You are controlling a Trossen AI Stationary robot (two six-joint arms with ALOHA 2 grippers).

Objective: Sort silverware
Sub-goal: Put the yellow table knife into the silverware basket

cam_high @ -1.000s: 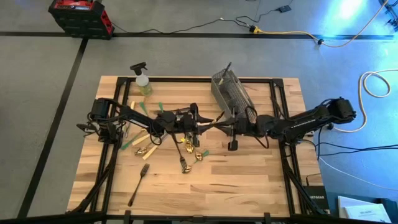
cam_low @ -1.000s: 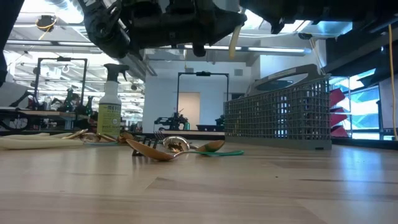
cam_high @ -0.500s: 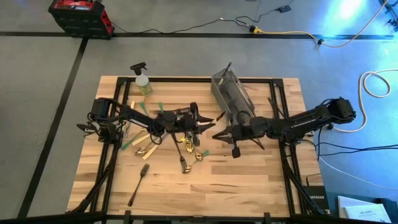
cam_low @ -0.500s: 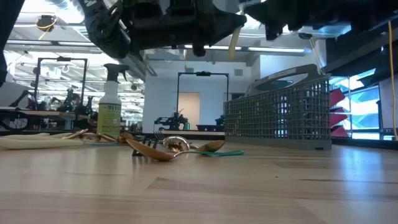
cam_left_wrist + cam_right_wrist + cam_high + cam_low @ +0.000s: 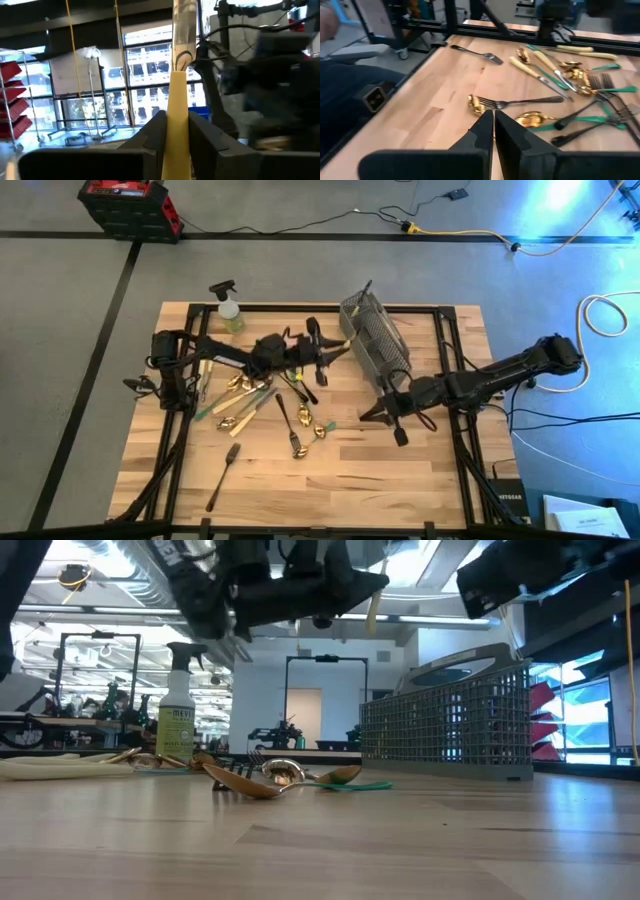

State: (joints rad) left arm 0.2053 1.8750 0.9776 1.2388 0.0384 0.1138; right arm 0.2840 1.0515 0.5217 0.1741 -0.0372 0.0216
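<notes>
Above the bench, left tool (image 5: 338,350) now swung toward the mesh caddy (image 5: 372,340), clamped on a cream-handled utensil (image 5: 178,112); drop-off looks next. Right tool (image 5: 378,412) pulled back, shut, empty. Remaining silverware (image 5: 262,402) scattered mid-bench.

Gold, green, cream and black cutlery on pale striped wood

The silverware (image 5: 262,405) mixes shiny gold, green-handled and black pieces. A cream-handled utensil (image 5: 178,107) is pale yellow with a silvery top. Beside it, the mesh caddy (image 5: 373,338) is grey wire grid. The spray bottle (image 5: 176,706) is yellow-green with a black trigger. The table (image 5: 400,480) shows light wooden planks.
</notes>
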